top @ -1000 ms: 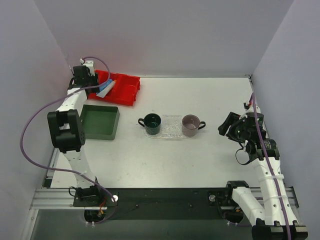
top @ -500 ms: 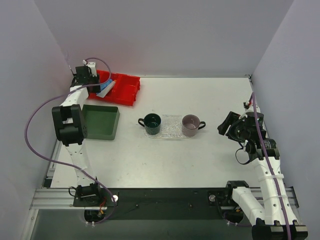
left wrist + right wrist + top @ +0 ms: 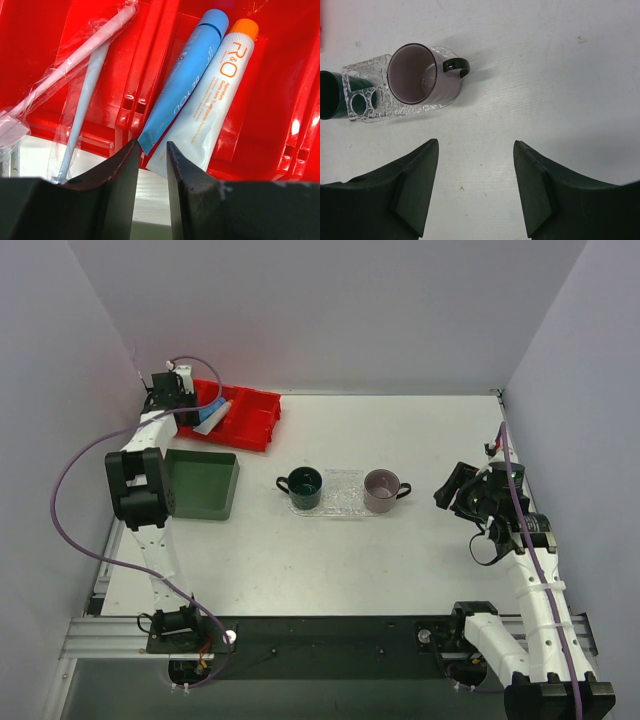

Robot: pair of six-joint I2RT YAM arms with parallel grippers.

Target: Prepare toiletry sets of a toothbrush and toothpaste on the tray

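**A:** Where does the blue tube (image 3: 182,80) lie from the left claw (image 3: 150,147)?

**B:** Straight ahead. Its flat crimped end sits just beyond the fingertips. Its long axis runs away from the claw, slanting up and right, with the cap at the far end. The fingers close roughly across that axis, so I judge they would meet on the crimp.

**A:** Is the claw gripping it?

**B:** Not that I can see. The fingers stand a narrow gap apart with nothing between them. Whether the left tip touches the tube's corner I cannot tell.

**A:** What is next to the tube?

**B:** The white tube (image 3: 210,100), orange-capped, lies against its right side. A pinch that drifts right could catch both. The brushes (image 3: 85,47), in clear wrap, lie one compartment to the left in the same red bin (image 3: 280,75).

**A:** Which arm is nearer?

**B:** The left, which hangs over the bin. The right claw (image 3: 475,144) is spread wide and empty, well away from the bin and near the mauve mug (image 3: 381,490).

**A:** And the tray (image 3: 343,498)?

**B:** It sits mid-worktop (image 3: 330,560), with the green mug (image 3: 303,487) on its left end and the mauve mug on its right. No tube or brush is on it yet.

**A:** What does each view add?

**B:** The left wrist view separates the two tubes and shows the wrapped brushes. From above they are only a blue-white sliver, but that view shows the way from the bin to the tray.
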